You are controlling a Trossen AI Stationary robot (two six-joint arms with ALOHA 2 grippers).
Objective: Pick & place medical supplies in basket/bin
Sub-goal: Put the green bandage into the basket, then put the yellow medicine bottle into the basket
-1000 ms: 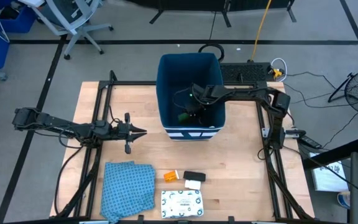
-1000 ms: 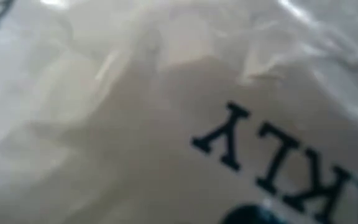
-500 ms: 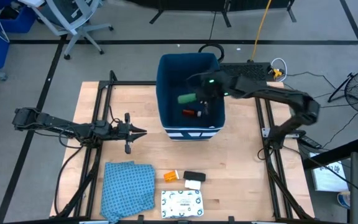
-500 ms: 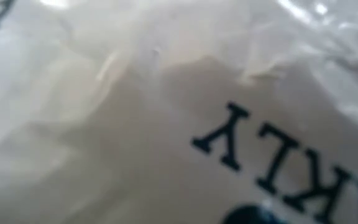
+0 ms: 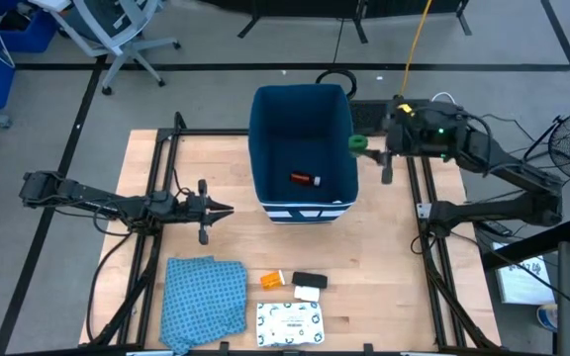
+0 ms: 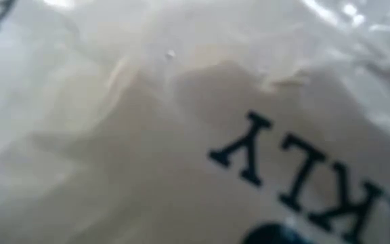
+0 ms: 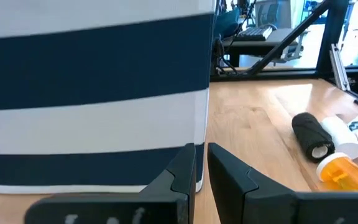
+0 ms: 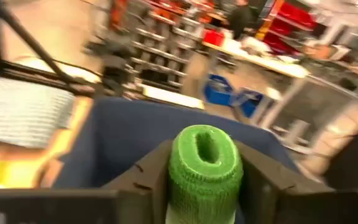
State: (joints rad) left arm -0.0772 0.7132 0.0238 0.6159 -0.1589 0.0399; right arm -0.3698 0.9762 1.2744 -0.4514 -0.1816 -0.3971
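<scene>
The dark blue bin stands at the table's far middle, a red-orange tube lying on its floor. My right gripper hovers high at the bin's right rim, shut on a green roll. My left gripper is shut and level left of the bin, facing its striped wall. Near the front edge lie an orange-white packet, a black piece, a small white box and a white blue-printed pouch. My right gripper pinches the green roll's curved sides between its two fingers. The fingers come almost level from the table's right, pointing toward the bin. The roll is lifted clear, its hollow end facing back at the wrist.
A folded blue patterned cloth lies at the near left. A dark metal frame runs along the table's left, far and right sides. The low view is filled by a crinkled white pouch with black letters.
My right gripper has risen out of the bin and drawn back toward the table's right edge, tipping from steeply down to nearly level. The green roll has come up with it, lifted clear above the bin's right rim. The red-orange tube has stayed on the bin's floor.
</scene>
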